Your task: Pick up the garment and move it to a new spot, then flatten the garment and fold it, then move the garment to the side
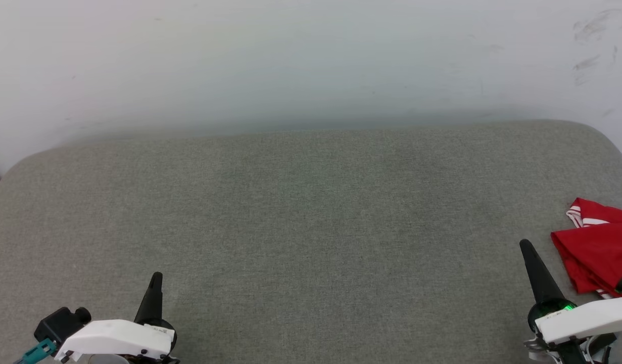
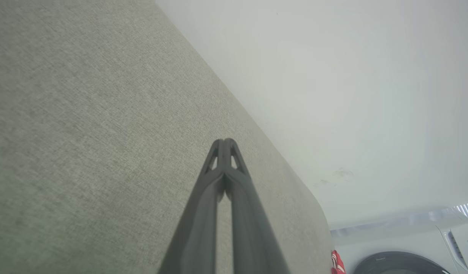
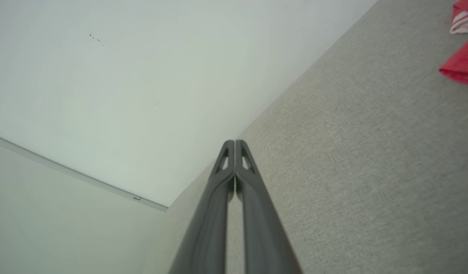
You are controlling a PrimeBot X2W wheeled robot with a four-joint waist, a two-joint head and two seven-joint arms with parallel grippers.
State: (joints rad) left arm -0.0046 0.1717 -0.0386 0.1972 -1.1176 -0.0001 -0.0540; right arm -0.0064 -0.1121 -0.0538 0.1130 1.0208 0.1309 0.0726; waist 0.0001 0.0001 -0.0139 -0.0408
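The garment (image 1: 599,255), red with a strip of red-white trim, lies folded at the right edge of the grey fabric surface (image 1: 311,227), partly cut off by the head view's border. A corner of the garment (image 3: 462,64) shows at the upper right of the right wrist view, and a sliver of it (image 2: 337,262) at the bottom of the left wrist view. My right gripper (image 1: 525,245) is shut and holds nothing, just left of the garment and apart from it. At the lower left my left gripper (image 1: 156,277) is shut too, with its tips (image 2: 225,141) pressed together over bare fabric.
A pale wall (image 1: 311,60) rises behind the surface's rounded far edge. A white washing machine (image 2: 408,247) with a dark round door stands beyond the surface's right end. A wide stretch of grey fabric lies between the two grippers.
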